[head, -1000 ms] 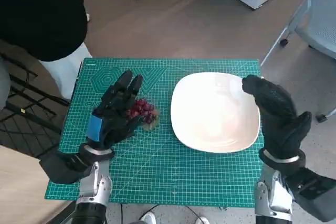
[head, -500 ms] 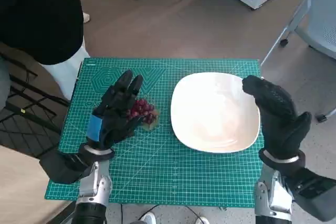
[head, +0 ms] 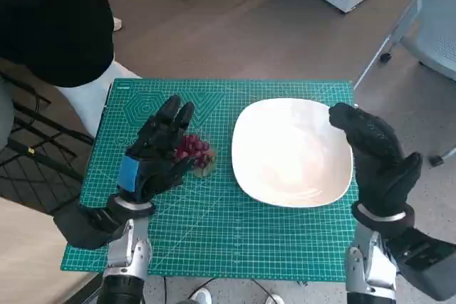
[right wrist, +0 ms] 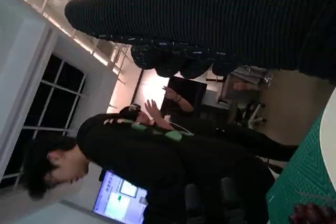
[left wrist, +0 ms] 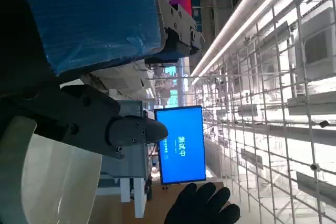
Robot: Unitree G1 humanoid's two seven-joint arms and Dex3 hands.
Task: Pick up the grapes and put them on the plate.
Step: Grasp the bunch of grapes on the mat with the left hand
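The left hand [head: 158,156] is hovering over the green cutting mat [head: 214,226] on the counter, its fingers [head: 171,120] spread and grasping nothing, reaching alongside the grapes [head: 194,149]. The red grapes are lying on the mat just beside the white plate [head: 291,153], partly tucked under that hand. The right hand [head: 375,154] is hovering by the plate's right edge, its fingers curled together, holding nothing. A person [right wrist: 157,166] in black is standing near.

Left robot hand [head: 158,154] spread open, fingers forward — right robot hand [head: 376,154] likewise empty.
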